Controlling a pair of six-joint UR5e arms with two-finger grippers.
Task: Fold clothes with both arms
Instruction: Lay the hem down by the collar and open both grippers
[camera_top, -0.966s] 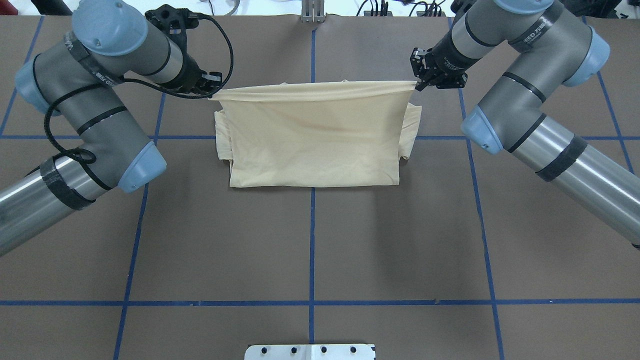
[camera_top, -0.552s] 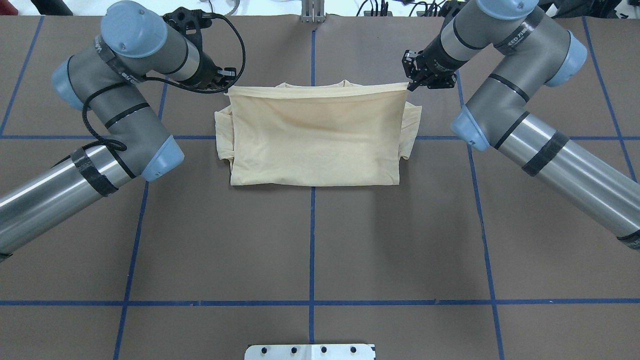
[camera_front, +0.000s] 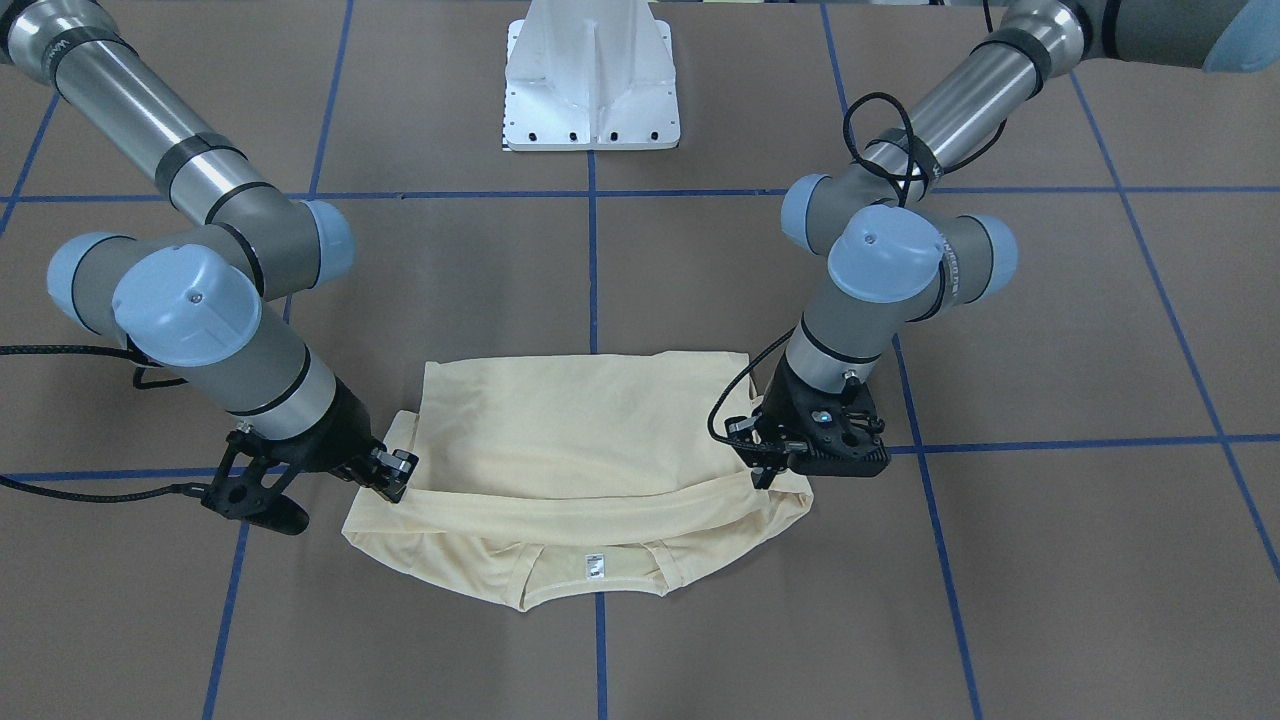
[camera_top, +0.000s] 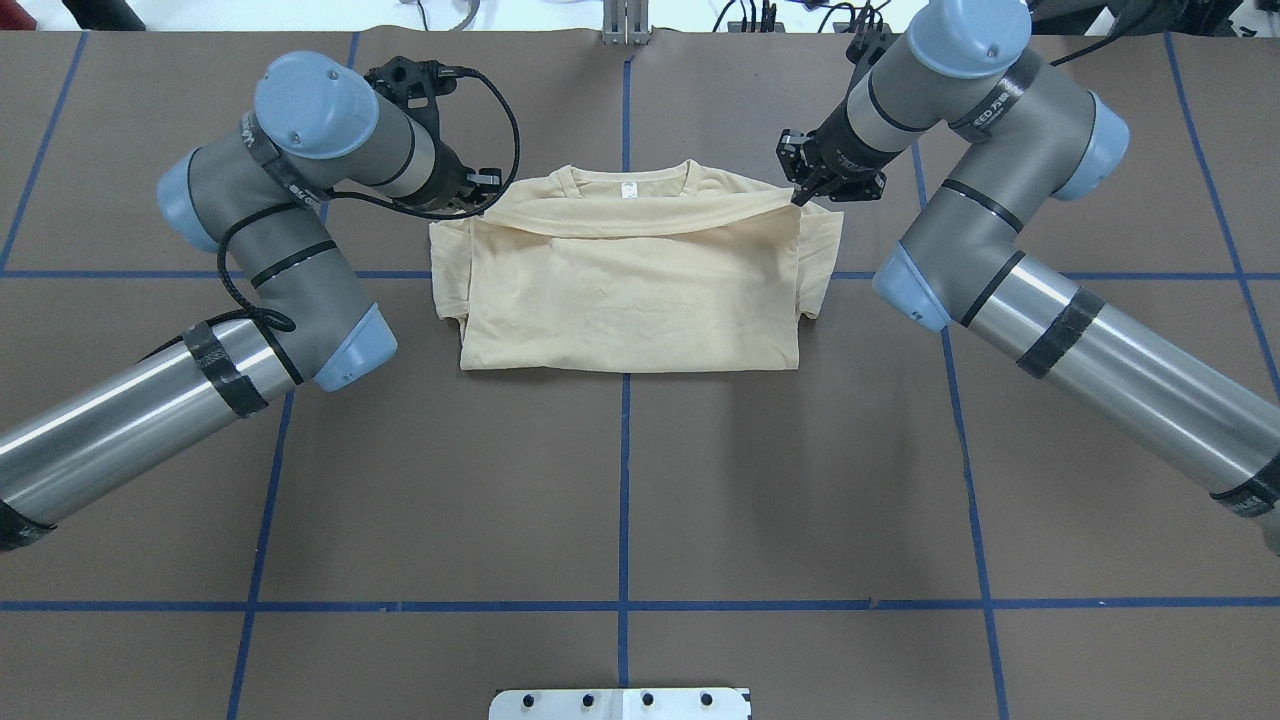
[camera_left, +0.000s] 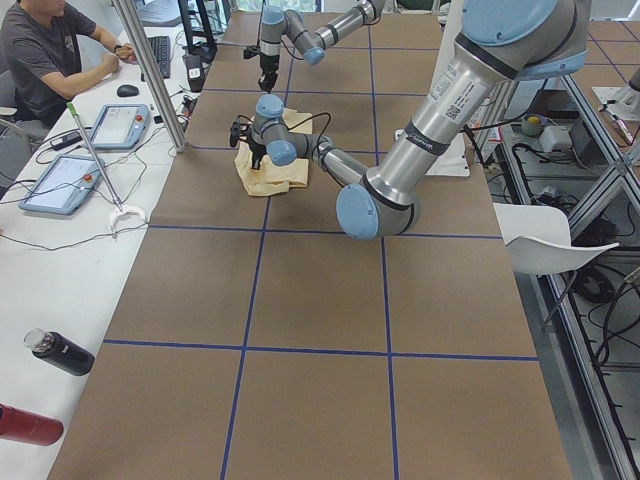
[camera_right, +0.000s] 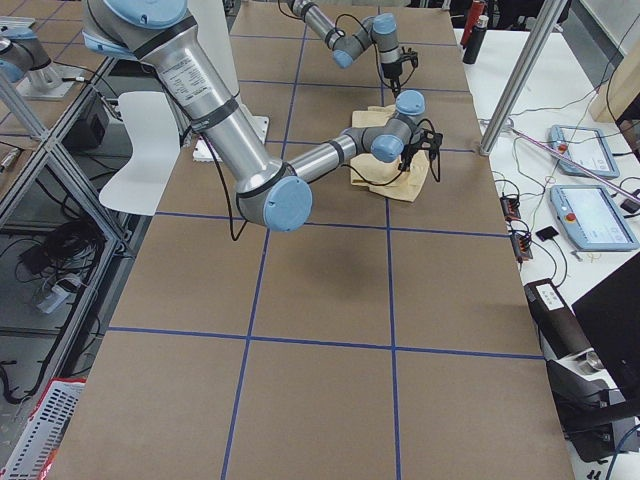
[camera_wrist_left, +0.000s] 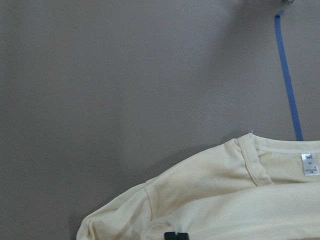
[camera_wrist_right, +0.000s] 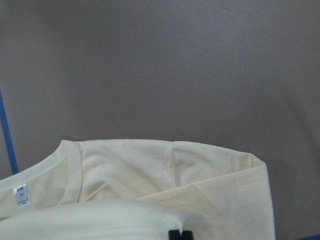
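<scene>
Cream-yellow long-sleeve T-shirt (camera_top: 630, 300) lying folded on the brown bench (camera_top: 420, 480), in the far half, astride the central blue tape line (camera_top: 624, 480). The turned-over upper layer is held at its two far corners. The left pincer (camera_top: 484, 196) is closed on the corner at the shirt's left shoulder, and the right pincer (camera_top: 798, 193) is closed on the opposite corner. In both wrist views the fingertips are seen pressed together over cloth at the lower edge. Compared with one second ago, the two pincers are seen drawn closer together. The held edge, formerly stretched taut and straight and wider than the folded body, is now slack and sags in the middle. The collar (camera_top: 628, 178), hidden a second ago and only just showing 0.6 s ago, is now fully exposed beyond the held edge, along with the white neck label (camera_top: 627, 187). The near fold of the shirt is unchanged in position. The elbows of both arms are seen shifted inward toward the garment.
</scene>
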